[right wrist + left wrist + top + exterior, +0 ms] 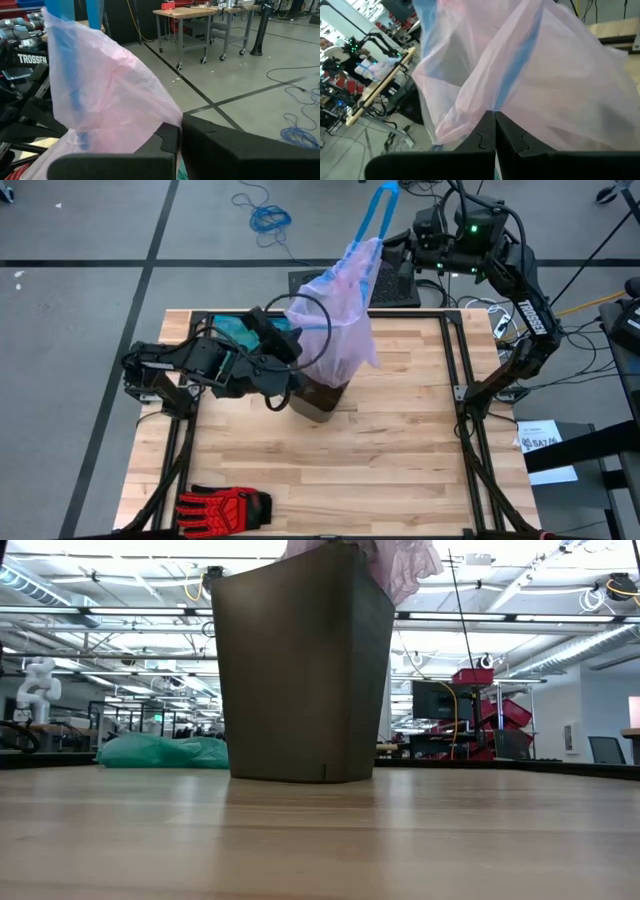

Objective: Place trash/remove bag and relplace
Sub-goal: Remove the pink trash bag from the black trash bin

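Note:
The pale pink bag (335, 315) hangs over the dark bin (320, 400), which stands on the table's middle. Its blue drawstring (375, 215) loops up past the far edge. In the low view the bag (400, 565) shows above the rim of the bin (300, 670). My left gripper (297, 348) is shut on the bag's left side, above the bin. My right gripper (388, 248) is shut on the bag's top, near the far edge. The bag's bottom hangs over the bin. My left gripper pinches a fold of the bag's side film (492, 107) between its two shut fingers. It comes from the table's left, nearly level. The film spreads up and away from the fingertips in slack folds. My right gripper pinches the gathered film at the bag's top (162, 120), just below the blue drawstring (70, 75). It reaches in from the table's far right, nearly level. The bag hangs below the hold, down toward the bin.
A teal-green bag (235, 330) lies on the table at the far left, behind my left arm, and shows as a teal-green heap (160, 750) beside the bin in the low view. A red glove (225, 505) lies at the near left edge. The table's right half (410, 440) is bare wood.

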Tool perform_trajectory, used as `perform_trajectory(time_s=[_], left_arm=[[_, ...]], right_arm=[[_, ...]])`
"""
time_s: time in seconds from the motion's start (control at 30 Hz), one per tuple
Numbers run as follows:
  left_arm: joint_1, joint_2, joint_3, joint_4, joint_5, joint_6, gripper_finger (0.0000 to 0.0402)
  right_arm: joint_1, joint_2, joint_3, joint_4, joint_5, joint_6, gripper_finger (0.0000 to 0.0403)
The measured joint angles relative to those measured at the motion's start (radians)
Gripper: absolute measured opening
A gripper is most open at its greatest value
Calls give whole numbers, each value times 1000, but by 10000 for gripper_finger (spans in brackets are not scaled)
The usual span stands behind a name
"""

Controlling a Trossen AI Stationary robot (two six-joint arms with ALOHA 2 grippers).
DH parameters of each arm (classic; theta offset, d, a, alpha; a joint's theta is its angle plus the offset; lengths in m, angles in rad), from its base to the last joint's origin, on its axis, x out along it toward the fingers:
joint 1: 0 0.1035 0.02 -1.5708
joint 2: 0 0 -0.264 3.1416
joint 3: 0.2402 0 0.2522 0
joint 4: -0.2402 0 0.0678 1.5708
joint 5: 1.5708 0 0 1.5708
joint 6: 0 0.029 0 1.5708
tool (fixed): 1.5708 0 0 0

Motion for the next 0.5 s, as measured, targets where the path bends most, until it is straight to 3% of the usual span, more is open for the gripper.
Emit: perform_trajectory(time_s=[0.37,0.5], left_arm=[[-12,-8,197,5,110,28,1],[-13,-41,202,61,177,52,1]], right_arm=[[-67,2,0,-60,0,4,0],[-89,11,0,-98,0,4,0]])
